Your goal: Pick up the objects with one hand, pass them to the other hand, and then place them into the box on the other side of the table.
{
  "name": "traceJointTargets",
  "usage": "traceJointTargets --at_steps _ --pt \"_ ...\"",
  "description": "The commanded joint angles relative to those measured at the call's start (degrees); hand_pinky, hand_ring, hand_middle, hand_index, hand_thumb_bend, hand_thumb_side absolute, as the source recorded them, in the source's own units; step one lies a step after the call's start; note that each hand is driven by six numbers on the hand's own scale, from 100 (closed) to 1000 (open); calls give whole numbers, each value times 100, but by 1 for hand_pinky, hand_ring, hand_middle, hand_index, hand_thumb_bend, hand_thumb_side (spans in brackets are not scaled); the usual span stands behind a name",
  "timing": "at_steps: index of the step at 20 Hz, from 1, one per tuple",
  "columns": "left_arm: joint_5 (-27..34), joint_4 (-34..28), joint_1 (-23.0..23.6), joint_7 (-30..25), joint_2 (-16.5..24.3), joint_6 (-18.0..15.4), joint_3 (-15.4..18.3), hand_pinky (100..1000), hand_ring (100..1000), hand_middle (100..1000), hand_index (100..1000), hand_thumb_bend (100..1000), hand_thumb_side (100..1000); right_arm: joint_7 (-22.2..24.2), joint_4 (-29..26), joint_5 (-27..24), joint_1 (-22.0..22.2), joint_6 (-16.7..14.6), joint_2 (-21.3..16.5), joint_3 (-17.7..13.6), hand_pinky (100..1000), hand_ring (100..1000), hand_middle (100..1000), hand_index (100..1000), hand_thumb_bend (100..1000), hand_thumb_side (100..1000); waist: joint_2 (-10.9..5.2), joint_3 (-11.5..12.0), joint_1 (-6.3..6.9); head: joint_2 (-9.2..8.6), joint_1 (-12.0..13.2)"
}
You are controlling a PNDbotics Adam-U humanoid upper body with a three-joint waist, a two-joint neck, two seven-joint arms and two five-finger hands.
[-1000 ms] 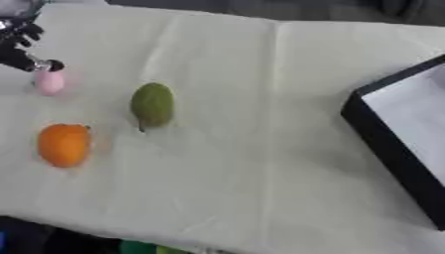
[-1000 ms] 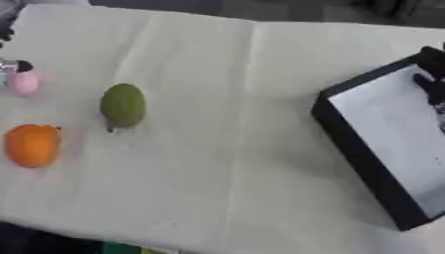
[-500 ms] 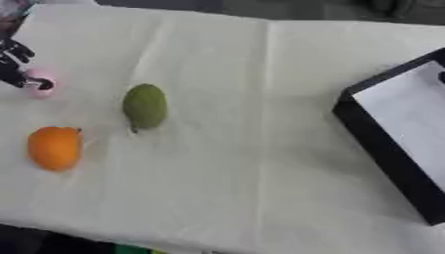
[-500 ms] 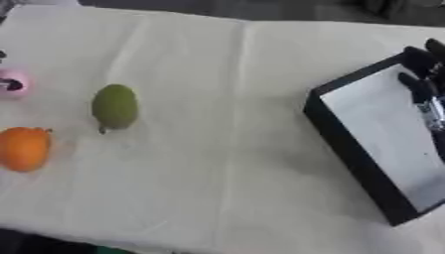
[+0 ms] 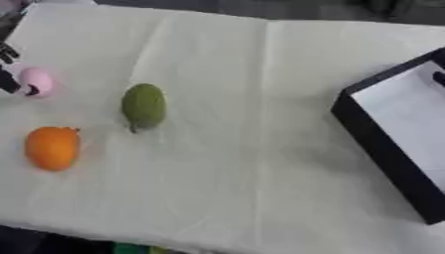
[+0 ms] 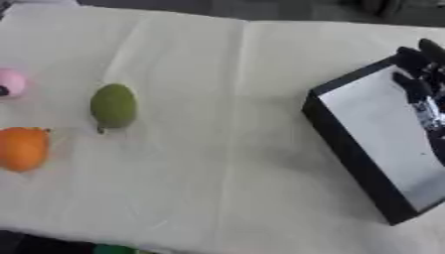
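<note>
We note the table (image 5: 260, 74), under a pale creased cloth, filling both views. At its right edge sits the black-walled box (image 6: 347, 144) with a white floor, nothing inside that we can see; it is the drop point, well apart from the fruit so each item must cross by hand-over.

Over the box hangs our right hand (image 6: 424, 82), fingers straight and slack, holding nothing, probably waiting there to receive.

Left of centre lies the green fruit (image 5: 143, 105), untouched. Nearer us and further left lies the orange fruit (image 5: 53, 148), also untouched.

At the far left is the pink object (image 5: 37, 81), the smallest. Our left hand (image 5: 9, 79) touches its left side; only dark fingertips show, so we cannot tell whether they grip it. We judge this the first pick.
</note>
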Motion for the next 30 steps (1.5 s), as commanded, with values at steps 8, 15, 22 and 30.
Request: traceJointTargets --at_steps 8,15,22,30 --pt "57 101 -6 406 71 343 7 898 849 790 835 335 100 47 -121 74 -37 -3 -85 -8 1000 1000 910 1000 100 403 -39 -32 -13 -69 48" --pt "282 149 39 665 -29 442 -6 885 832 766 822 281 100 96 -121 28 -41 58 -62 14 1000 1000 908 1000 100 411 -32 -51 -23 -65 66" --pt "372 115 73 1057 -119 588 9 854 783 696 770 235 100 150 -121 14 -46 61 -66 40 1000 1000 904 1000 100 413 -25 -85 -35 -86 74" --pt "551 66 86 1586 -207 654 26 759 589 498 559 100 100 184 -121 -20 -47 80 -60 53 1000 1000 904 1000 100 430 -26 -108 -42 -73 46"
